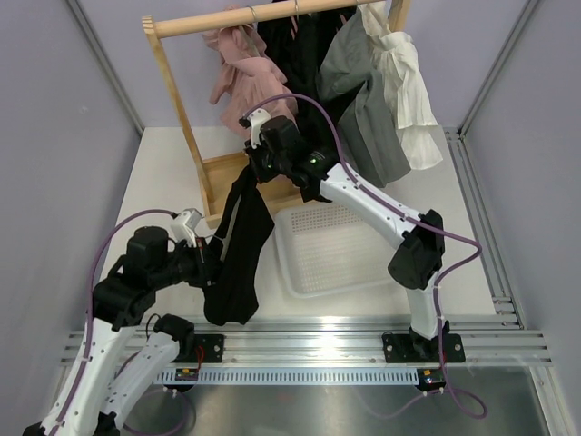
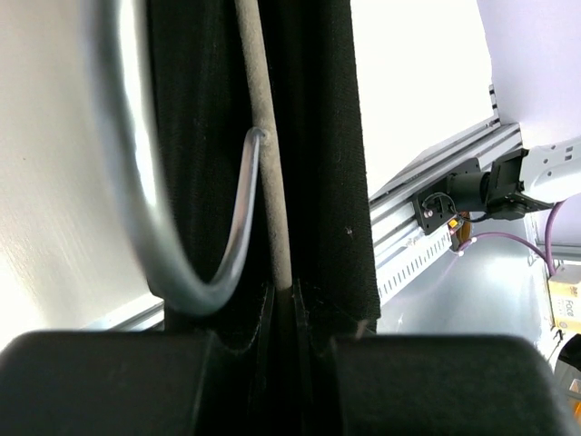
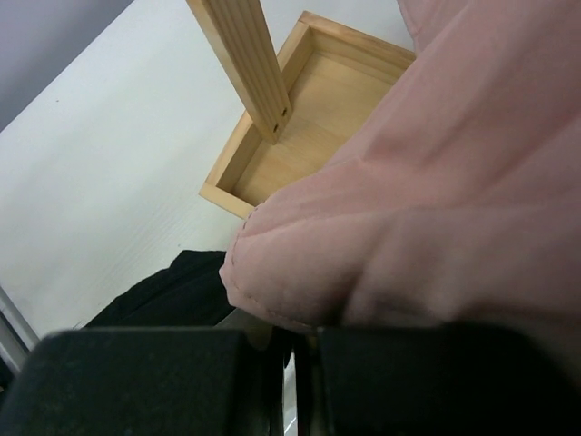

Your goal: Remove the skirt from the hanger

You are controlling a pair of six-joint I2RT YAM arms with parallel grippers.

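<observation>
The black skirt (image 1: 238, 263) hangs in a long fold between my two grippers, over the table's left half. My right gripper (image 1: 257, 171) is shut on its upper end, just in front of the rack. My left gripper (image 1: 215, 259) is lower down and shut on the hanger. In the left wrist view the hanger's metal hook (image 2: 145, 182) curves on the left. Its grey rod (image 2: 268, 182) runs down into my left gripper (image 2: 290, 313), with the skirt's black cloth (image 2: 322, 136) on both sides. In the right wrist view a pink garment covers most of the right side; the skirt (image 3: 172, 291) shows below left.
A wooden clothes rack (image 1: 245, 18) stands at the back with a pink garment (image 1: 238, 64), dark clothes, a grey garment (image 1: 372, 118) and a white one (image 1: 408, 91). Its box base (image 3: 290, 118) sits below my right gripper. A white perforated tray (image 1: 331, 245) lies centre right.
</observation>
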